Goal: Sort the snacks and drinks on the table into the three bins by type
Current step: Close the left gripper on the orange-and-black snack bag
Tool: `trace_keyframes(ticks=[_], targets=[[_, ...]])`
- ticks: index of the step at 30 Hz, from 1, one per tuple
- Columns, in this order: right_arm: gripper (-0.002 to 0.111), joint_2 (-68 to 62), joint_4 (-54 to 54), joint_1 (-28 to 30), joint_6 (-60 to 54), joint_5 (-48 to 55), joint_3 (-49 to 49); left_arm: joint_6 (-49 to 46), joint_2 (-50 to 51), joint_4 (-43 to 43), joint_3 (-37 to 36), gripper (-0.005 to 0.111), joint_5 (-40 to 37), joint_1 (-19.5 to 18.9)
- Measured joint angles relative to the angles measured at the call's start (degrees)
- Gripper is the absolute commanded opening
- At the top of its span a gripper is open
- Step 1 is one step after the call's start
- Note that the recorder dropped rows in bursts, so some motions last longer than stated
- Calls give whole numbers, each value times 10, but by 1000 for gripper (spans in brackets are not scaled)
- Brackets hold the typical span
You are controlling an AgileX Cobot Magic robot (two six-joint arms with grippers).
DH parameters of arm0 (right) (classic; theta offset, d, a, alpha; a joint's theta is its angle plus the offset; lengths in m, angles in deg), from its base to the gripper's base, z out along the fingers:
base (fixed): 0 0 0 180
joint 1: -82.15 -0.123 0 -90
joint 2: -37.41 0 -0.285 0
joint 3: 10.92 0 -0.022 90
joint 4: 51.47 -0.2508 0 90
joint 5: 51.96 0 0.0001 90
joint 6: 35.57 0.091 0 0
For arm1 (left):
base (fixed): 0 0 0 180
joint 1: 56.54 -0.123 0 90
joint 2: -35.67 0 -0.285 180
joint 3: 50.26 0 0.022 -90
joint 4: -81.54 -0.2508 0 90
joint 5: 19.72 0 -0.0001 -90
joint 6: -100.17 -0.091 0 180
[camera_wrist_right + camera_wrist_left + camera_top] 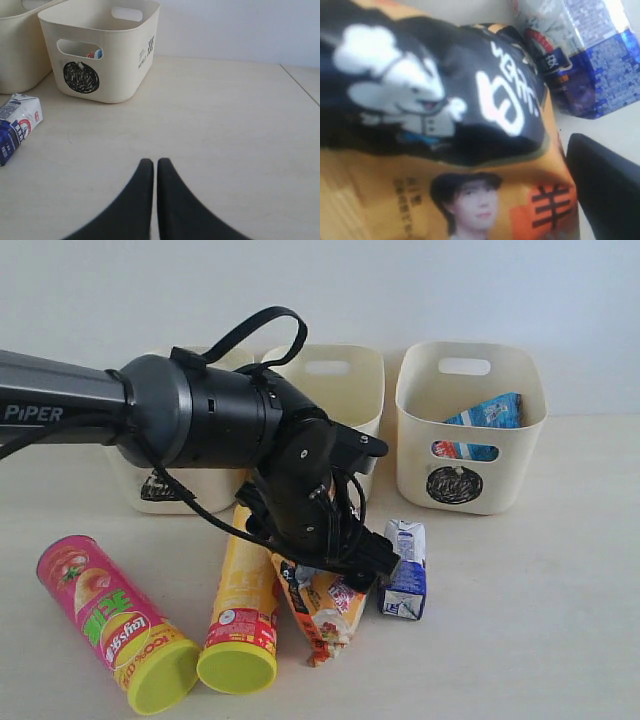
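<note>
A pink chip tube (105, 620) and a yellow one (245, 610) lie on the table (540, 620) with their lime lids toward the front. Beside them lies the orange-black bag (325, 615), and my left gripper (345, 555) is down over it, open. The left wrist view is filled by the bag (445, 150), with one dark finger (605, 185) right at its edge; the other finger is hidden. A blue and white carton (405, 570) lies just right of the bag. My right gripper (150, 162) is shut and empty above bare table.
Three cream bins stand along the back. The right one (470, 430) bears a scribbled circle and holds a crinkly blue bag (490, 415). The middle bin (340, 380) and left bin (150, 485) are partly hidden by my left arm.
</note>
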Motion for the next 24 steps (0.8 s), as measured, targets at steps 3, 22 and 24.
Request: trace_keyframes(ticks=[3, 22, 24], targets=[[0, 0, 0, 0, 0, 0, 0, 1, 0, 0, 0, 59, 3, 0], [0, 0, 0, 0, 0, 0, 0, 10, -3, 3, 1, 4, 6, 0], [0, 0, 0, 0, 0, 0, 0, 11, -11, 3, 1, 4, 3, 0]])
